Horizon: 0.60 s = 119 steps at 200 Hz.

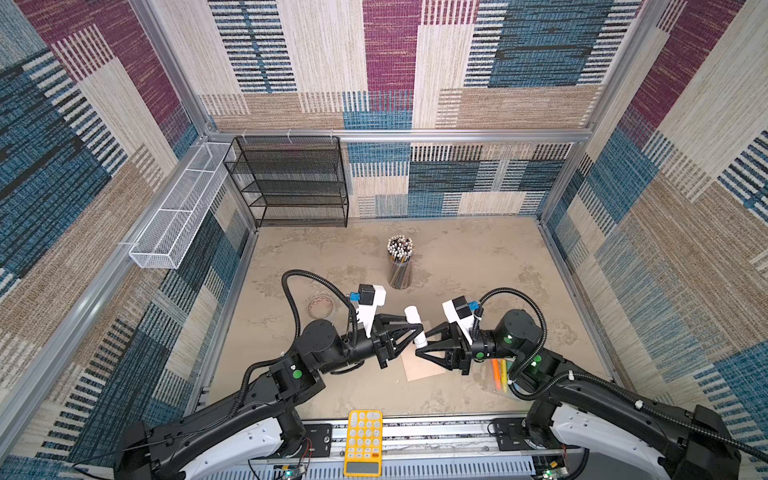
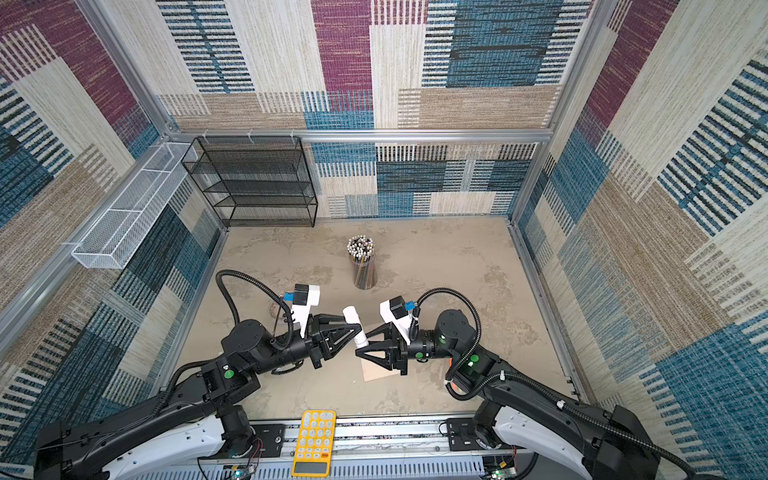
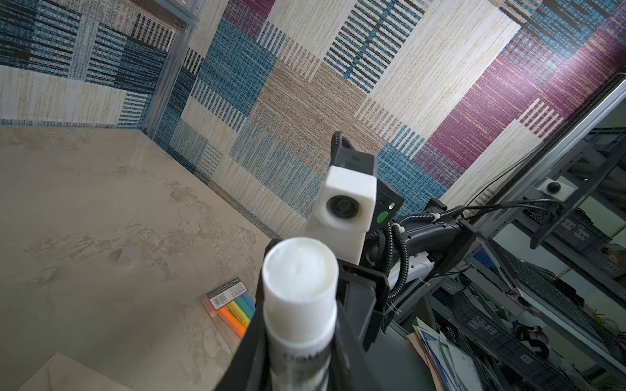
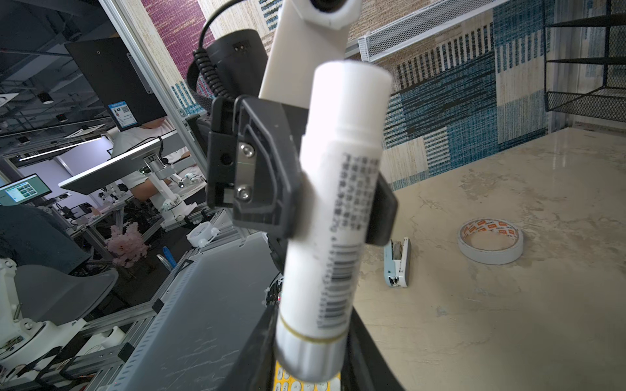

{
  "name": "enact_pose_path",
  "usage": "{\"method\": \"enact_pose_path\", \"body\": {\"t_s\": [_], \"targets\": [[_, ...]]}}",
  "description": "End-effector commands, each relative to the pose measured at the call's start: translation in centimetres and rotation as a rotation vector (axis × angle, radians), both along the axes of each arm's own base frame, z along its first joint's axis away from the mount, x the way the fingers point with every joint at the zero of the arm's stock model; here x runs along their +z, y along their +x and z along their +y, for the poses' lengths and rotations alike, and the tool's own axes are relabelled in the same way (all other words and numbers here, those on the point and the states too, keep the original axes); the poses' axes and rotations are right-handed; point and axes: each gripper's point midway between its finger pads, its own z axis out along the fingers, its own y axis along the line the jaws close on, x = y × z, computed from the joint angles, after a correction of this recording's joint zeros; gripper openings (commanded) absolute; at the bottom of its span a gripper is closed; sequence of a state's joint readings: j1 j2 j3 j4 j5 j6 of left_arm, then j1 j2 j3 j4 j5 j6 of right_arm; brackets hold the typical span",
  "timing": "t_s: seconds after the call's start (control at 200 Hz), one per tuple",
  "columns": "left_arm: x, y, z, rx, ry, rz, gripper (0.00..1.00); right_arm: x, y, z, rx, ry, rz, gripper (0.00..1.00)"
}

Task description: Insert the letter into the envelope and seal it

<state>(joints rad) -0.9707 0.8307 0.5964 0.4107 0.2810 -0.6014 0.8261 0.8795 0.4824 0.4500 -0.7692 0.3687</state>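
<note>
Sealing seems under way: the left gripper (image 1: 419, 332) pinches the glue stick (image 1: 412, 315) over the envelope (image 1: 424, 370), the right gripper (image 1: 422, 342) brackets its base, grip unclear; a twist likely comes next.

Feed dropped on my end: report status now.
Left gripper shut on glue stick. Right gripper at its base, grip unclear. Envelope flat below; letter not in sight. No obstruction seen.

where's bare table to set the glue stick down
Free: far right, from the pencil cup to the right wall; the front strip between envelope and calculator. Crowded: the middle, where left pincer and right pincer meet at the glue stick over the envelope; highlighters beside it.
</note>
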Motion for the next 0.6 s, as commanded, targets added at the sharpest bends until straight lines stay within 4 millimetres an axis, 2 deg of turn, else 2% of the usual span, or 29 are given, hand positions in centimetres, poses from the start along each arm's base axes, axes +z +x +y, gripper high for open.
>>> {"method": "enact_pose_path", "body": {"t_s": [0.0, 0.245, 0.591], "targets": [[0.6, 0.2, 0.0, 0.011, -0.013, -0.015, 0.0, 1.4, -0.3, 0.0, 0.014, 0.041, -0.024, 0.32], [-0.8, 1.1, 0.1, 0.06, 0.047, 0.009, 0.0, 2.0, 0.5, -0.3, -0.048, 0.034, -0.014, 0.29], [-3.3, 3.1, 1.6, 0.213, 0.151, 0.051, 0.0, 2.0, 3.0, -1.6, -0.256, -0.02, 0.025, 0.23]]}}
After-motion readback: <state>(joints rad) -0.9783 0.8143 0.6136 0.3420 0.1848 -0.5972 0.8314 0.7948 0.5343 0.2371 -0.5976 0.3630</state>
